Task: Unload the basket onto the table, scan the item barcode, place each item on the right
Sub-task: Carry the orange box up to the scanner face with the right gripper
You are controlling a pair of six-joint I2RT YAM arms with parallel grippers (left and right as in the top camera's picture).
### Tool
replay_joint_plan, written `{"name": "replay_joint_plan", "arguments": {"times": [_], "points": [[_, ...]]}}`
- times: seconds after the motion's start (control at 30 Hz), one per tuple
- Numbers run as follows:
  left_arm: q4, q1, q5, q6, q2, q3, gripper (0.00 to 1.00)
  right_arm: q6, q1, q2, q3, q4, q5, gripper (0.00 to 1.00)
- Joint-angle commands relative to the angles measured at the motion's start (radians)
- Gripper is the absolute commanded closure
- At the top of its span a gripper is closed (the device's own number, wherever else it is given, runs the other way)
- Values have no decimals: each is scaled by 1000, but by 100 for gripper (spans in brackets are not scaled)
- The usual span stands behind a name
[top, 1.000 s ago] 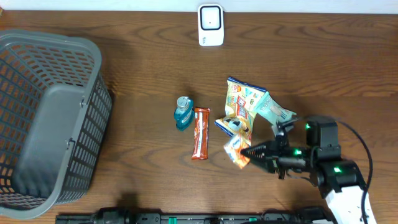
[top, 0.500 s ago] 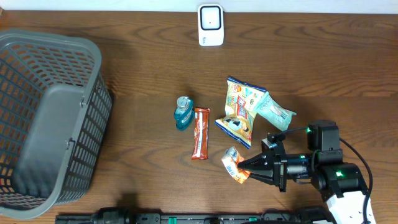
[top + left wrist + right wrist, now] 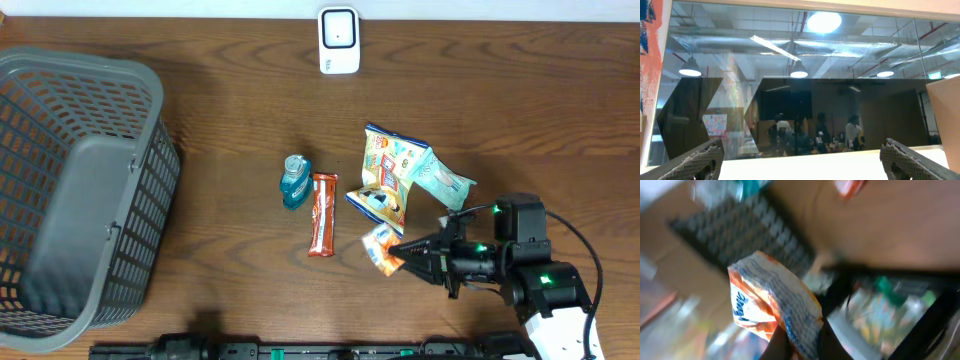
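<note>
A: Orange-and-white packet (image 3: 378, 247) is pinched in the clenched right gripper (image 3: 398, 250), lower right of centre in the overhead view, just below the snack bag (image 3: 388, 178).

B: Grasped, then, so the carry looks like the step in hand. Next it needs lifting toward the scanner (image 3: 339, 40) at top centre, barcode facing it.

A: The right wrist view shows the packet's crinkled face close up, but blurred, with no barcode readable.

B: Only the left wrist view shows the left gripper (image 3: 802, 156): jaws spread wide, holding nothing, facing a window.
</note>
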Motion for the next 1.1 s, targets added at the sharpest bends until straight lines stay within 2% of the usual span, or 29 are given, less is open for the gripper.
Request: {"name": "replay_joint_plan", "arguments": {"times": [0.0,0.17,0.3,0.4,0.5,0.6,0.7,0.87,1.07], "points": [[6,5,2,-13,-2,1,1,-3,-9,-5,2,34,296,99],[6,5,13,-13,-2,0,1,-168,-9,-3,2,252,410,99],[6,5,13,-71,-2,-2,1,-291,7,16,2,465,531,99],[6,5,13,-84,-2,-14,1,-418,49,61,2,642,616,99],[6,5,13,-84,-2,-36,1,-480,99,129,2,754,711,99],[8,5,13,-84,-2,-65,1,-570,158,230,2,877,744,99],[15,5,13,-84,-2,-95,1,-718,225,389,2,1093,791,99],[29,5,13,-83,-2,-131,1,-812,279,623,39,1362,943,99],[30,5,12,-83,-2,-174,1,-969,288,859,268,1382,1048,99]]}}
